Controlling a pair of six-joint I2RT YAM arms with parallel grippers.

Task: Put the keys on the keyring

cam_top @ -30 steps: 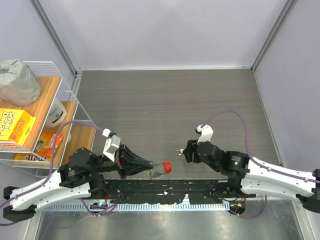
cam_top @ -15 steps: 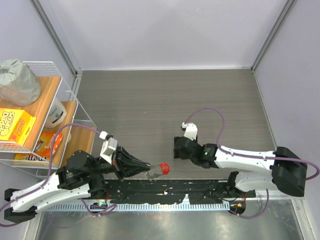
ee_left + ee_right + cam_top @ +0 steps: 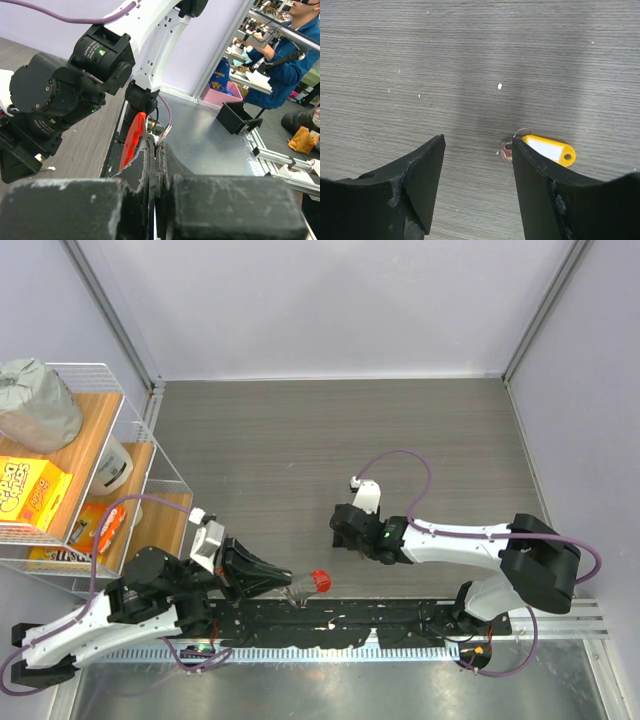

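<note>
While my left fingers (image 3: 147, 175) clamped the keyring (image 3: 131, 145), my right fingers (image 3: 420, 170) hung parted and empty above the key (image 3: 547, 150) on the counter (image 3: 470, 50); next they needed to shift sideways, descend and pinch it.

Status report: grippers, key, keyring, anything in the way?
Left gripper shut on keyring. Right gripper open, empty, over table. Key flat beside its jaws, mostly outside the gap. Nothing blocking.

Left arm (image 3: 70, 625) and right arm (image 3: 455, 543): white link shells, black joint housings, purple cable (image 3: 400, 453) off each wrist, white camera block (image 3: 362, 494). Small green light (image 3: 102, 51) on right arm. Black wedge-shaped jaws, edges scuffed whitish.
</note>
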